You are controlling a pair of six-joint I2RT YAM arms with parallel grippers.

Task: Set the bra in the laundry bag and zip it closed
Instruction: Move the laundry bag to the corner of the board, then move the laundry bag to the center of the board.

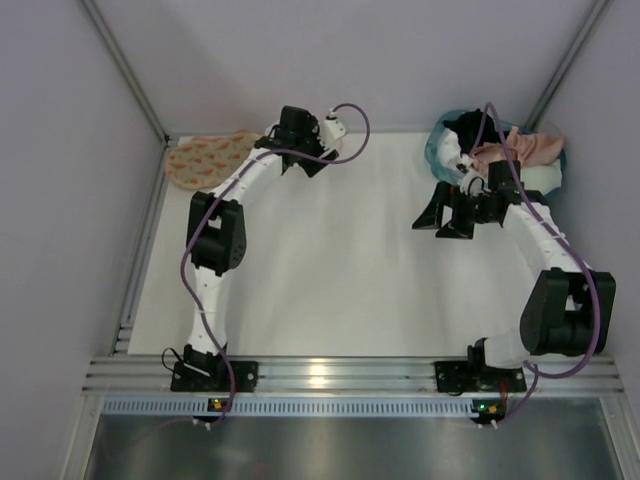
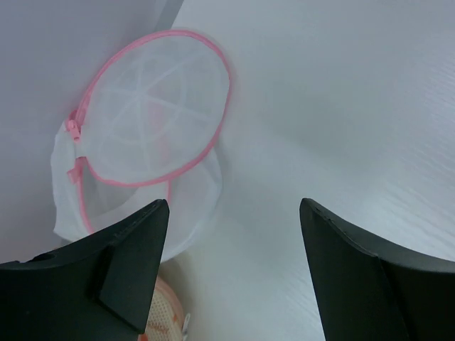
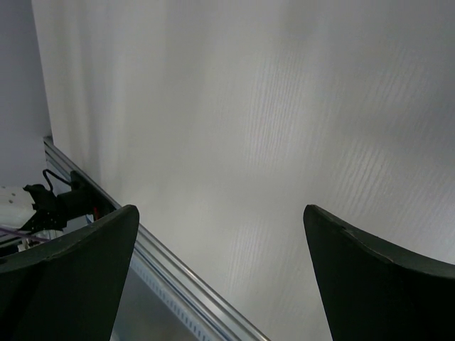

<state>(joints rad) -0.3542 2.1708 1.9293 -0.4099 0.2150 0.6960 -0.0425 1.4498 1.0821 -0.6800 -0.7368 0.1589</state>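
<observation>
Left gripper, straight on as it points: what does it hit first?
Likely the laundry bag, in line with one finger; the mid-gap line passes just right of it, over table. Depth unclear.

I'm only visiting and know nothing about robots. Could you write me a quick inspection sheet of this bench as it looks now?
Surface: white table, no marks seen.
Job's things: bag at the back edge, just left of the middle, looks unzipped, one half raised; pink bra bunched in the basket.
Clutter: orange printed pad at the far left; dark clothes in the basket.
Grippers: left gripper open beside the bag, holding nothing; right gripper open over bare table.
Cables: a purple cable runs along each arm; the right one crosses over the basket.
Surroundings: grey walls; metal rail at the near edge.
</observation>
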